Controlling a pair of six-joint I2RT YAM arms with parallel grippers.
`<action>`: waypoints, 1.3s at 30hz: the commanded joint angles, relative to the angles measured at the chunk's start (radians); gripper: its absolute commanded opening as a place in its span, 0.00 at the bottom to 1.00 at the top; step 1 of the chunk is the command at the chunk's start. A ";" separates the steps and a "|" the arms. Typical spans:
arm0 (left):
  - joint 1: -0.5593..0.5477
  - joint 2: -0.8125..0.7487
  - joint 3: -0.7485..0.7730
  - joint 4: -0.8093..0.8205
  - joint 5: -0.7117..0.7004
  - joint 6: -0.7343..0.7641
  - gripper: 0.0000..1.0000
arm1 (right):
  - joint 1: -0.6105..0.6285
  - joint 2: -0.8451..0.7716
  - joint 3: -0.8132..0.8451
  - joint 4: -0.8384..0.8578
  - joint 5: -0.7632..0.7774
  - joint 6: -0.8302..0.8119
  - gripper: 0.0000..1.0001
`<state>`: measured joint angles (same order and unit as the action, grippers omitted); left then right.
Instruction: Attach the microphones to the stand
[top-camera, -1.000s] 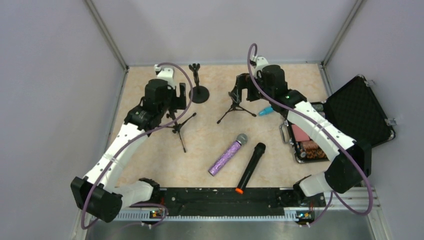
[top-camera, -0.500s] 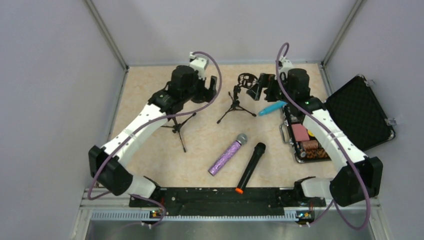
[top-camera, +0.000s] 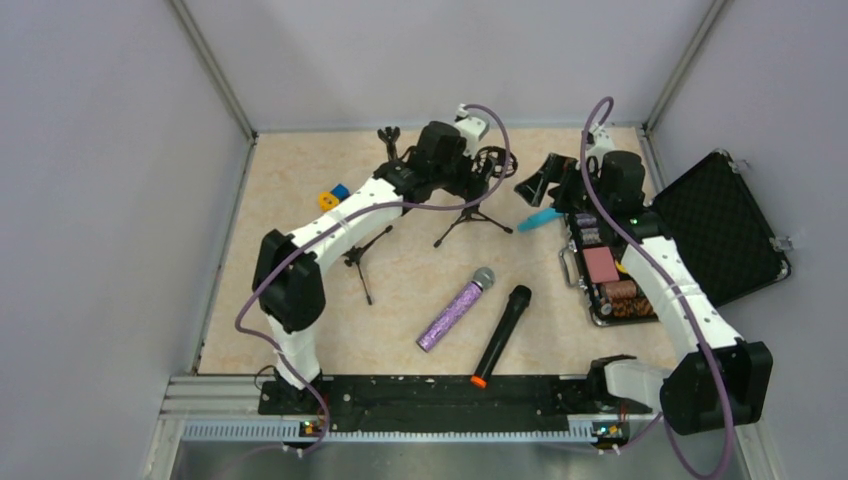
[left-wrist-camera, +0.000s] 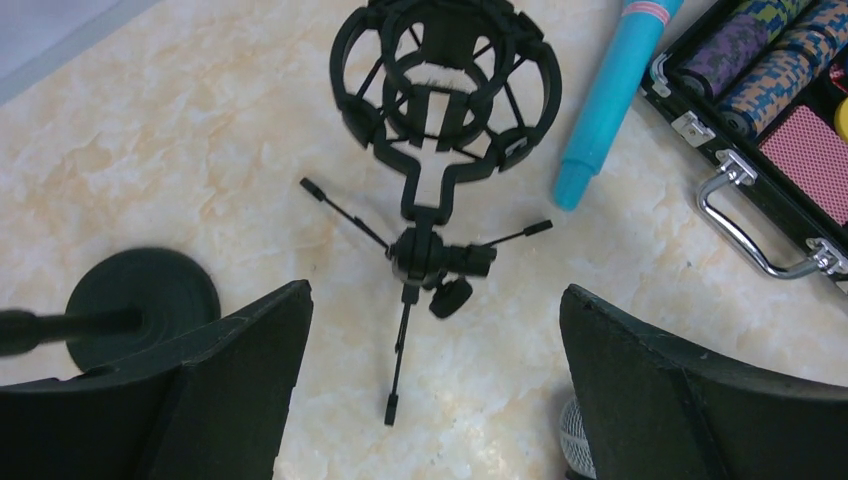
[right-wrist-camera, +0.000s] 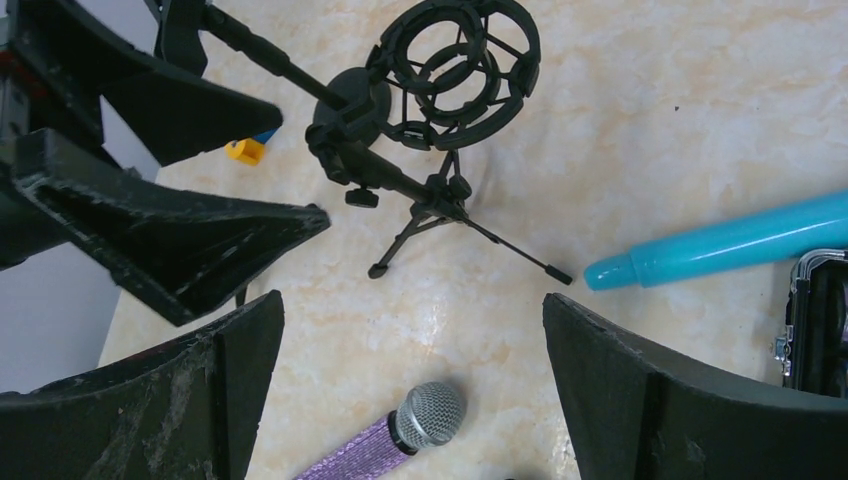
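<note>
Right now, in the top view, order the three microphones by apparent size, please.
Largest, the black microphone
Next, the purple microphone, somewhat shorter
Smallest showing, the light blue microphone, but the right arm hides part of it

The purple microphone (top-camera: 452, 315) is showing glitter and a silver grille; the black microphone (top-camera: 502, 333) is showing an orange end; the third microphone (top-camera: 541, 217) is showing light blue.

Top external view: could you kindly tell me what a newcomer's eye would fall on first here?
At the far side, the left end effector and right end effector hang open near the shock-mount tripod stand. In the middle, the glittery purple microphone and black microphone lie side by side, unmounted. The light blue microphone lies beside the open carrying case on the right.
</note>
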<state>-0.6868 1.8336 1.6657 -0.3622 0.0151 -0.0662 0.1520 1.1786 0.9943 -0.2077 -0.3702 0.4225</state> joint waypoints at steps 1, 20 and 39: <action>-0.010 0.087 0.113 0.067 -0.006 0.042 0.97 | -0.008 -0.034 0.001 0.031 -0.024 0.004 0.99; -0.013 0.047 -0.040 0.150 -0.005 0.083 0.00 | -0.007 -0.014 -0.010 0.050 -0.048 0.008 0.99; -0.019 -0.194 -0.330 0.149 -0.161 0.071 0.32 | -0.006 0.014 -0.030 0.084 -0.076 0.020 0.99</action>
<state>-0.7025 1.7069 1.3781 -0.2493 -0.0975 -0.0017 0.1520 1.1889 0.9749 -0.1761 -0.4294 0.4309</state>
